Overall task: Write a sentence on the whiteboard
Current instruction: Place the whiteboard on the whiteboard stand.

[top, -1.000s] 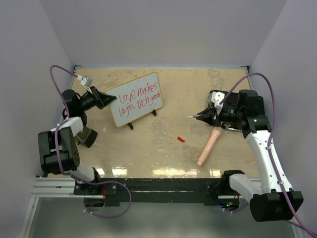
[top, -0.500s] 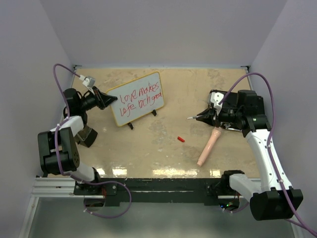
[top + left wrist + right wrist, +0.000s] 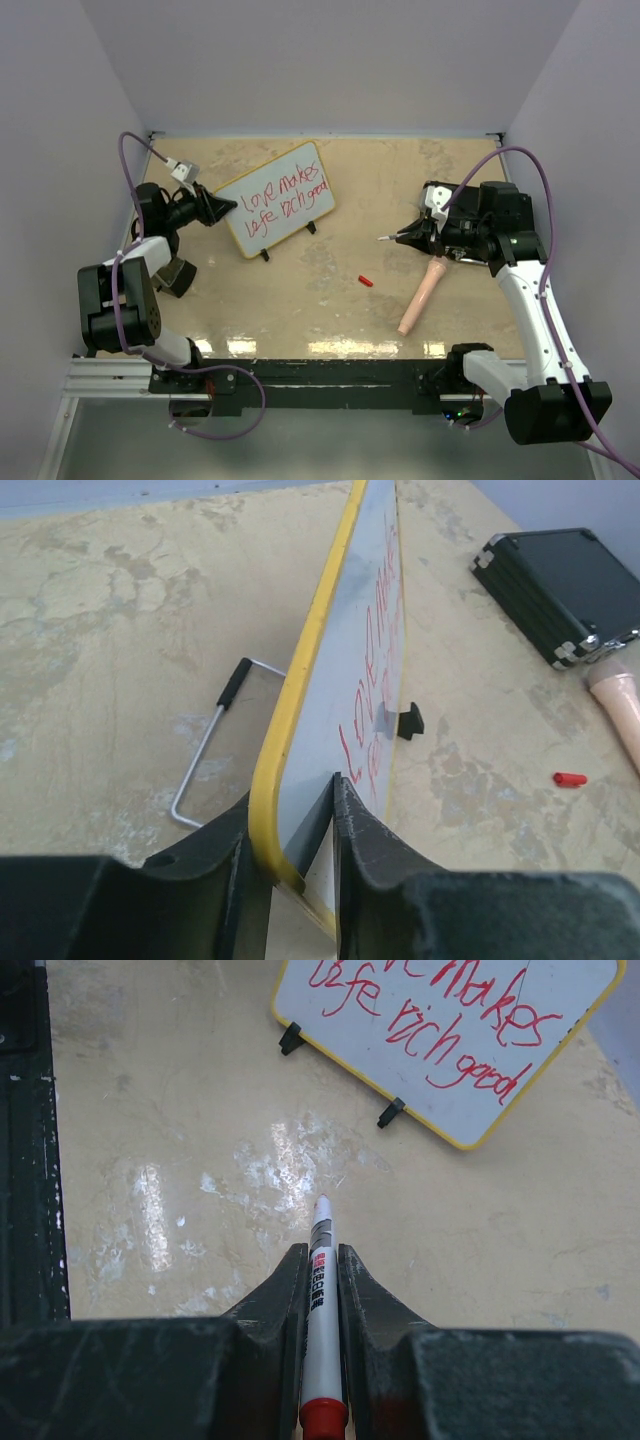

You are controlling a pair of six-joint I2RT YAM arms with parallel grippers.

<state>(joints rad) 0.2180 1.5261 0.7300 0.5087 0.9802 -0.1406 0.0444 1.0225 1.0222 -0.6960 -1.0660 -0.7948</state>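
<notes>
White marker (image 3: 319,1305) half inside right pincer (image 3: 320,1253)

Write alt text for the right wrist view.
The right gripper is shut on a white marker, tip pointing over the tan table toward the whiteboard, which stands on black clip feet and bears the sentence in red handwriting.

White links and boxy black joint housings make up both arms, a thin purple cable (image 3: 520,150) loops back behind the left claw (image 3: 230,205) and the right claw (image 3: 400,236) alike, and each claw ends in two matte black, tapering, faintly scuffed fingers (image 3: 375,860).
</notes>
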